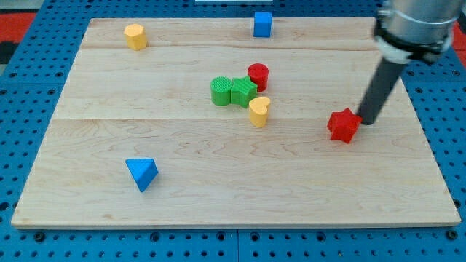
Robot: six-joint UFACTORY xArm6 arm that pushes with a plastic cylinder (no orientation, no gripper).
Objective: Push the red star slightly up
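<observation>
Sitting right of centre on the surface point(218, 182) is the red star point(343, 126), with my tip point(366, 121) touching or just beside it at its 3 o'clock. No claw is showing, only the rod. At the star's 9 o'clock a cluster is crowding together: yellow heart point(259, 111), red cylinder point(258, 75), two green blocks point(233, 92). Lying far off are a blue cube point(263, 24) at 11 o'clock, a yellow block point(135, 36) at 10 o'clock, and a blue triangle point(142, 174) at 8 o'clock.

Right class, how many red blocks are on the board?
2: the red star at the view's right beside my tip, and the red cylinder in the central cluster. None seems hidden.
</observation>
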